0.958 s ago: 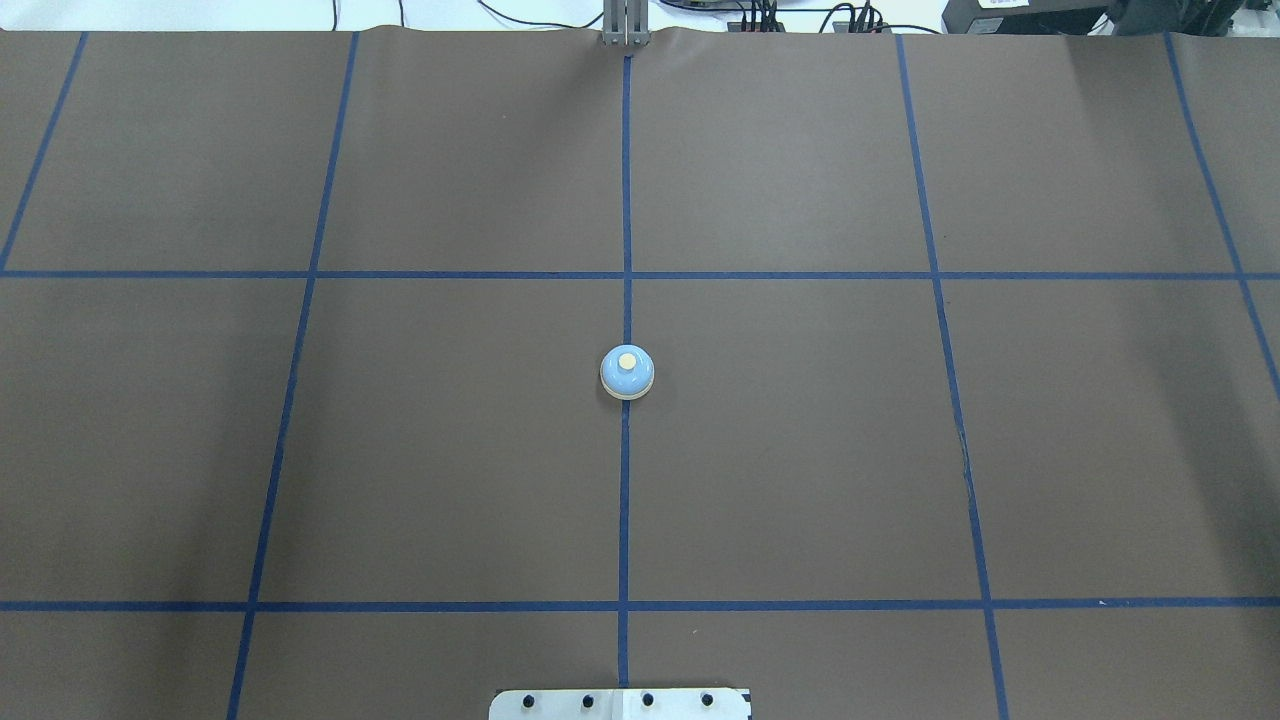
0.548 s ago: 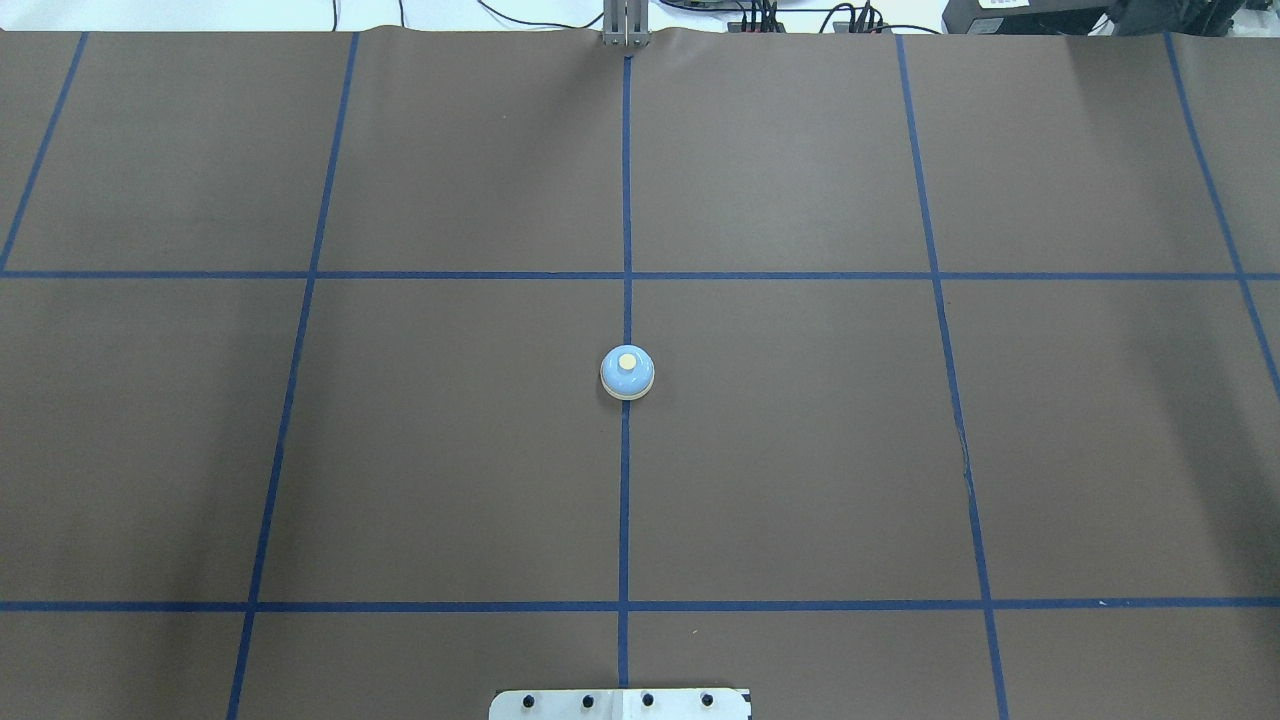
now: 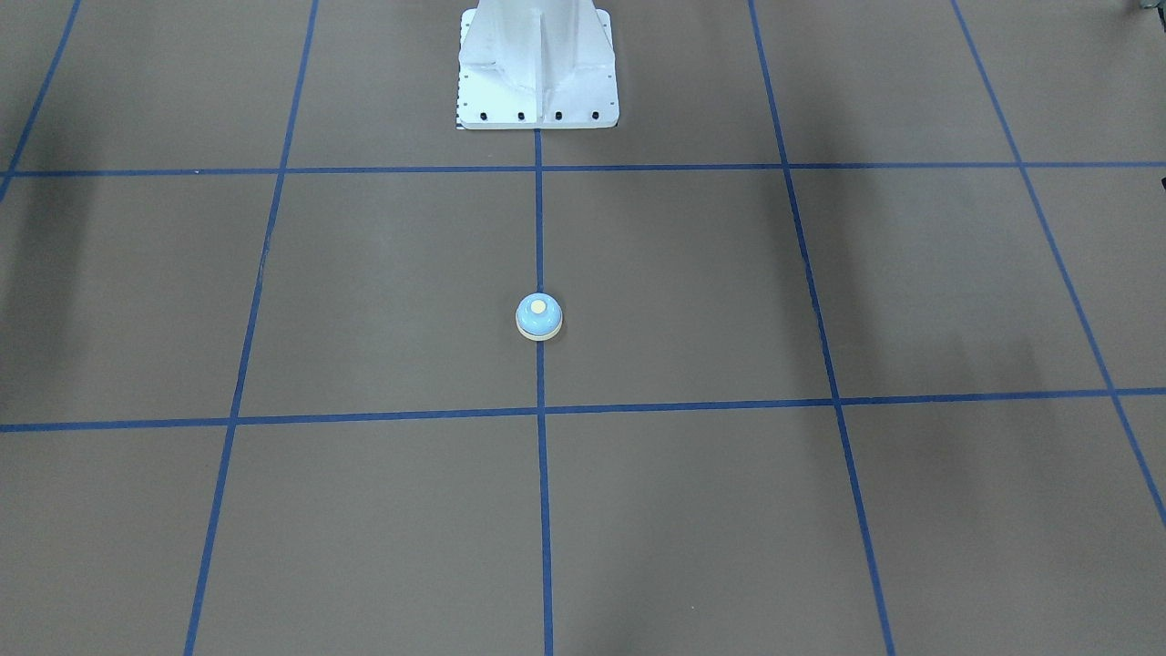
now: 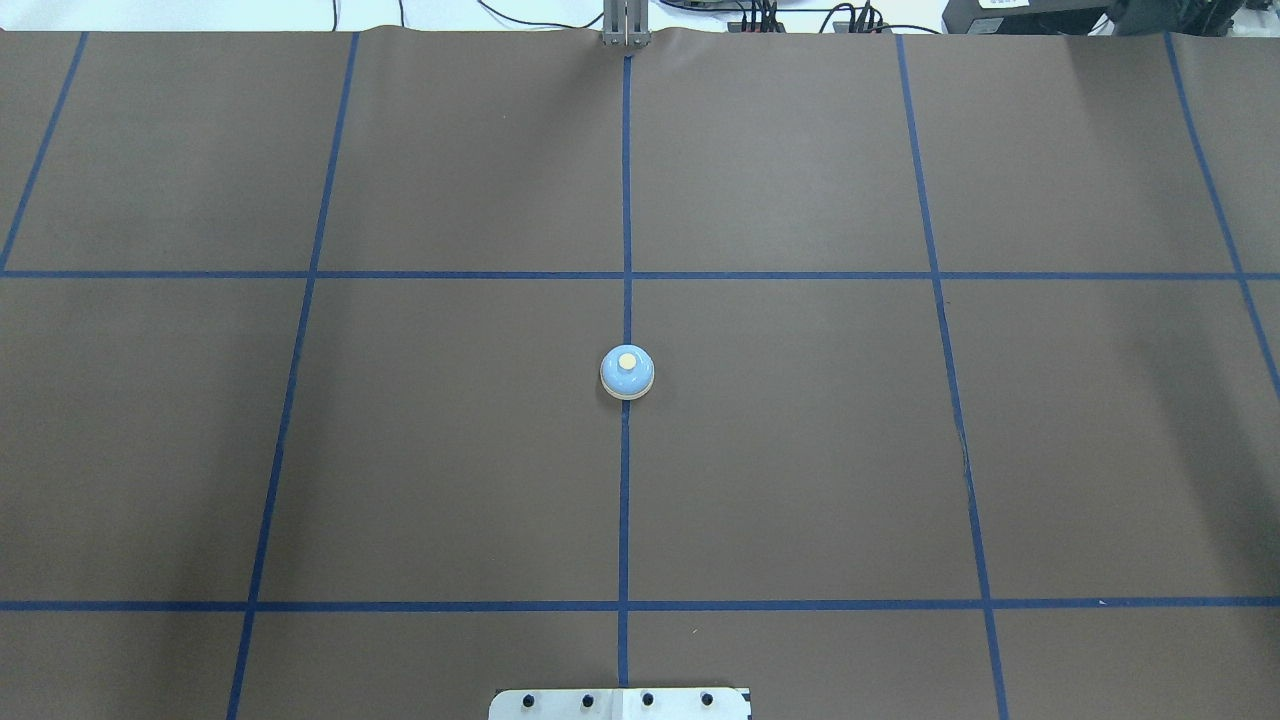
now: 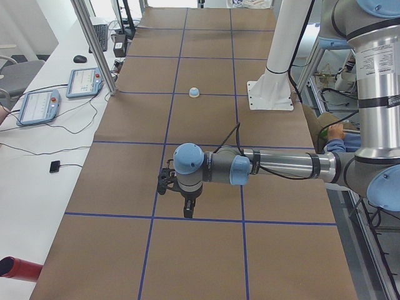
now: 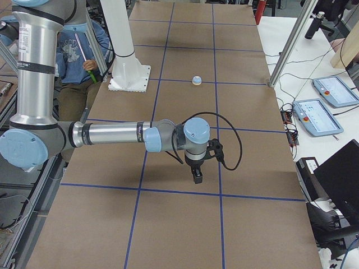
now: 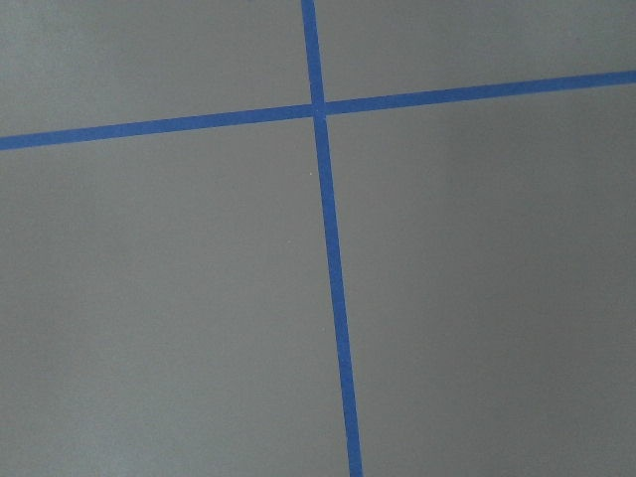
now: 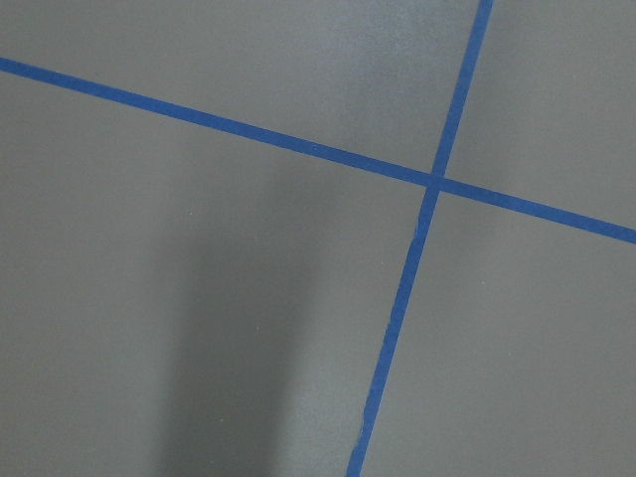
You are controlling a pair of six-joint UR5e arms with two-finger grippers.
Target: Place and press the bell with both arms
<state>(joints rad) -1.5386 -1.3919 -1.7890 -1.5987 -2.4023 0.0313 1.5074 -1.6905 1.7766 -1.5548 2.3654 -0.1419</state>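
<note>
Tabletop (image 4: 800, 450): brown sheet covering, matt, marked into large squares by blue tape (image 4: 623, 500); faint soft shadows toward both ends. Bell (image 4: 627, 373): one, upright, blue dome with cream button uppermost, standing on the centre tape line between two cross lines, straight out from the white pedestal (image 3: 537, 73) bolted at my edge. My left arm (image 5: 281, 165): stretched level over the tabletop's left end, left gripper (image 5: 187, 214) pointing down above a tape line, well apart from the bell; shown only from the side, so I cannot tell how wide it stands. My right arm (image 6: 106, 134): likewise level over the right end, right gripper (image 6: 197, 178) pointing down, well apart from the bell; width again cannot be told. Both wrist views: brown sheet and one tape crossing each, nothing else. Room, far side: white bench (image 5: 37, 162) along the tabletop, with two pendants (image 5: 39, 106), loose cables, a mouse (image 5: 79, 59), and slanting aluminium posts (image 5: 94, 47). Room, my side: a seated operator (image 6: 78, 50) in blue, behind the pedestal.
</note>
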